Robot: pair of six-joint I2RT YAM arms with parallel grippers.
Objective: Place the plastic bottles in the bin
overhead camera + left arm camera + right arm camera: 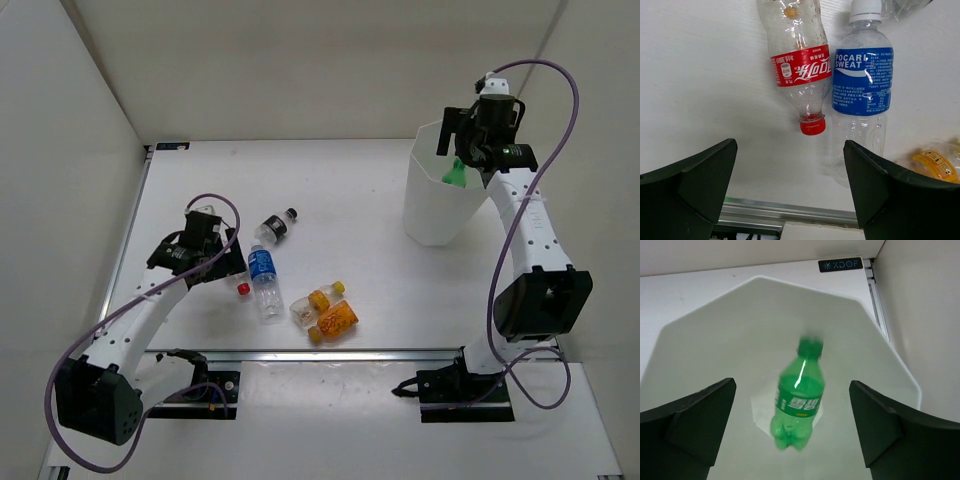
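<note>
My left arm stretches forward and low, left gripper spread wide, gripping nothing. My right arm rears tall, bent over at the wrist, right gripper pointing down, jaws wide apart.

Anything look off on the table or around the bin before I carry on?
Nothing serious. The green bottle shows blurred inside the bin, free between the fingers of the open right pincer, so it is likely mid-drop. The remaining bottles lie on their sides on the table. No spill is visible.
</note>
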